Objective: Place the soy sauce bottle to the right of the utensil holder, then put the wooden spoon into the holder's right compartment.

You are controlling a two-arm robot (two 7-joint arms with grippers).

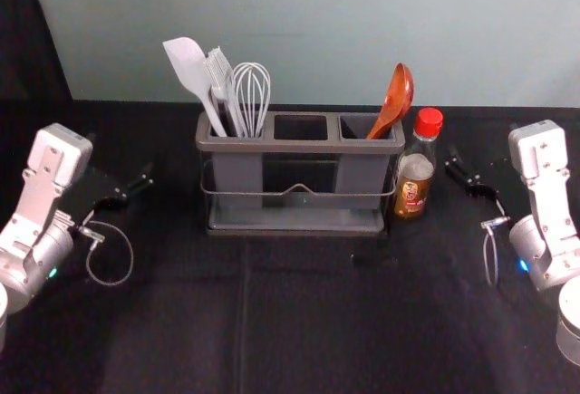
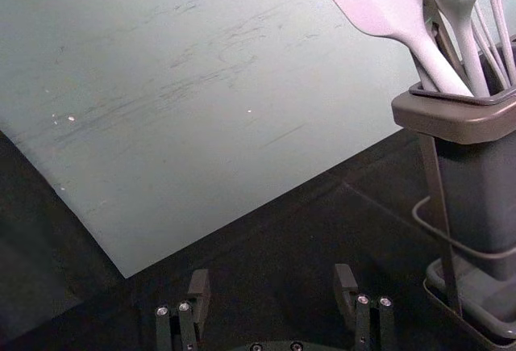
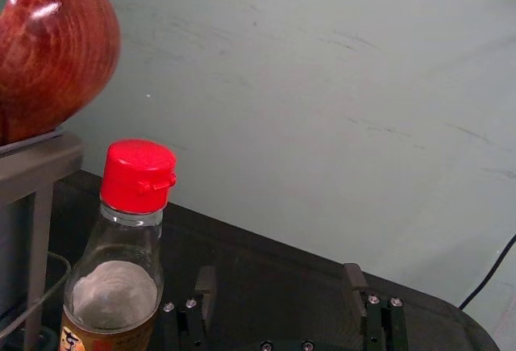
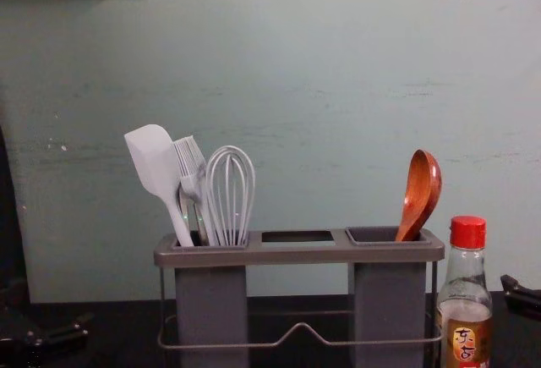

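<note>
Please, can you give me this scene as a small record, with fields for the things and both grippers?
holder: grey rectangular utensil holder, upright
left compartment: white flat spatula, white brush, white wire whisk
right compartment: reddish-brown wooden spoon, bowl up
bottle: clear glass soy sauce bottle with red cap, upright, right beside holder
left gripper: left of holder, jaws open
right gripper: right of bottle, jaws open
task state: both placements look done
</note>
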